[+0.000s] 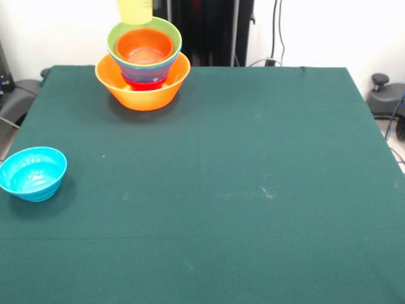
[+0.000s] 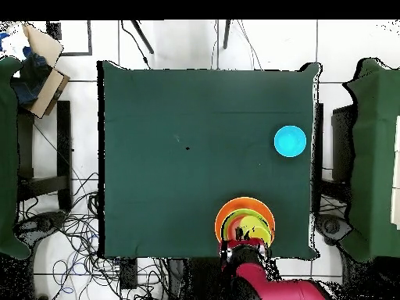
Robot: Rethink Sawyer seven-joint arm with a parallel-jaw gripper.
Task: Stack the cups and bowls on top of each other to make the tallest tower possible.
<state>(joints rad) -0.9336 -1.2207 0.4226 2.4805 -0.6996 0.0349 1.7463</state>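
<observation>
Above the tower [image 1: 142, 66] of nested bowls hangs the pale-yellow cup [image 1: 135, 11], just over its top orange bowl [image 1: 144, 45]. The gripper [image 2: 244, 248] grasps it. Well apart from the tower sits a cyan bowl [image 1: 33, 172].

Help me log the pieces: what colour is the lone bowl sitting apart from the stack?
Cyan; the lone bowl shows best in the front view.
</observation>
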